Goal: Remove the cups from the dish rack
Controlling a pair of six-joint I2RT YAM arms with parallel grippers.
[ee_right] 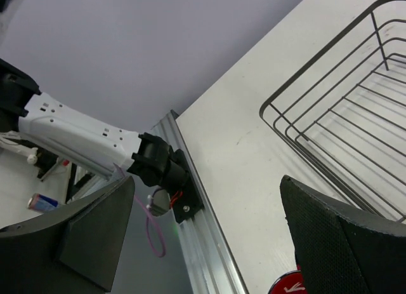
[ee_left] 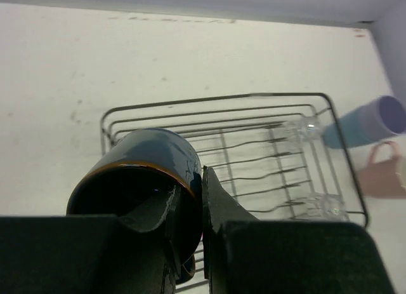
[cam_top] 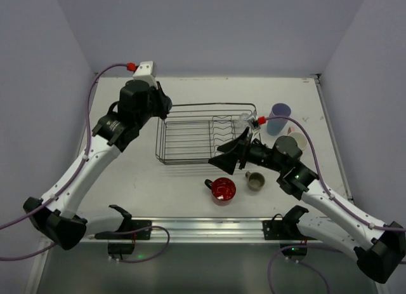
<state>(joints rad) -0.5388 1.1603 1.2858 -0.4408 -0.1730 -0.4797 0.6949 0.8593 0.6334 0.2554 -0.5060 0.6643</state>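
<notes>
The dark wire dish rack (cam_top: pixel 209 105) stands mid-table. My left gripper (cam_top: pixel 162 106) hovers over its left end. In the left wrist view this gripper (ee_left: pixel 192 193) is shut on the rim of the dark blue cup (ee_left: pixel 146 170), one finger inside and one outside. Two clear glasses (ee_left: pixel 303 126) (ee_left: pixel 320 206) lie in the rack (ee_left: pixel 216 98). My right gripper (cam_top: pixel 229 155) is open and empty at the rack's near right corner; it also shows in the right wrist view (ee_right: pixel 209 233). The red mug (cam_top: pixel 222 189) and the olive-beige cup (cam_top: pixel 254 180) stand on the table in front of the rack.
A lavender tumbler (cam_top: pixel 278 118) and a pink cup (cam_top: pixel 297 141) stand right of the rack, the pink one partly behind my right arm. The rack's corner (ee_right: pixel 317 58) and the left arm's base (ee_right: pixel 155 170) on the front rail show in the right wrist view.
</notes>
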